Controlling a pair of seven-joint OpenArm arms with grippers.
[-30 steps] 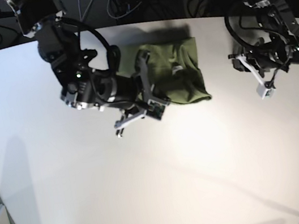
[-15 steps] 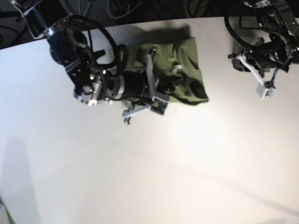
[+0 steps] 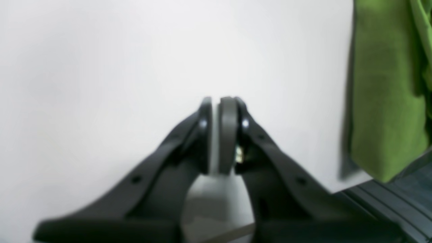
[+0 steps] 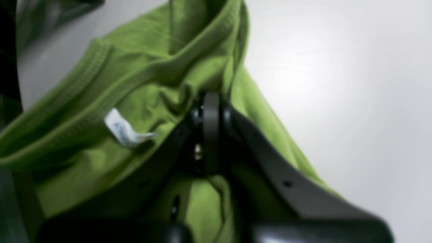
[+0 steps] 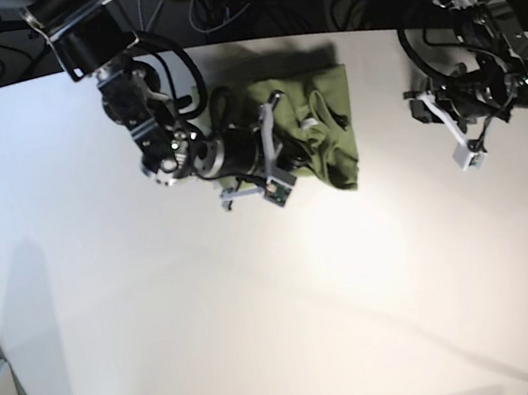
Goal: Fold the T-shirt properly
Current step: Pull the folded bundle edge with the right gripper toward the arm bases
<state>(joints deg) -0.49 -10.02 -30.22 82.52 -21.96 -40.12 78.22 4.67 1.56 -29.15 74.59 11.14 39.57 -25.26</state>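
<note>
**T-shirt bundle's near-right corner drawn to the left, right claw closed in the cloth**

T-shirt (image 5: 319, 132) sits as a compact olive bundle near the far edge of the table (image 5: 267, 339), collar side up, white label (image 4: 125, 130) showing just beside the right gripper (image 4: 211, 101).

Changes over the last second:
- Right arm has swung in over the shirt's near-left part; its wrist now covers that side.
- Bundle's near-right corner has pulled in to the left. Footprint is narrower and more bunched than a second ago.
- Left gripper (image 3: 219, 104) hasn't moved, parked well right of the shirt over bare table.

Claws:
- Right: jaws fully together, buried in a fold next to the ribbed collar (image 4: 101, 77). Looks like it's pinching fabric, but the contact itself is hidden.
- Left: pads nearly touching, holding nothing.

Read: looks like a tidy-up or final tuck on an already folded shirt, not a fresh fold. Risk is the pull rumpling the collar layers instead of flattening them.
</note>
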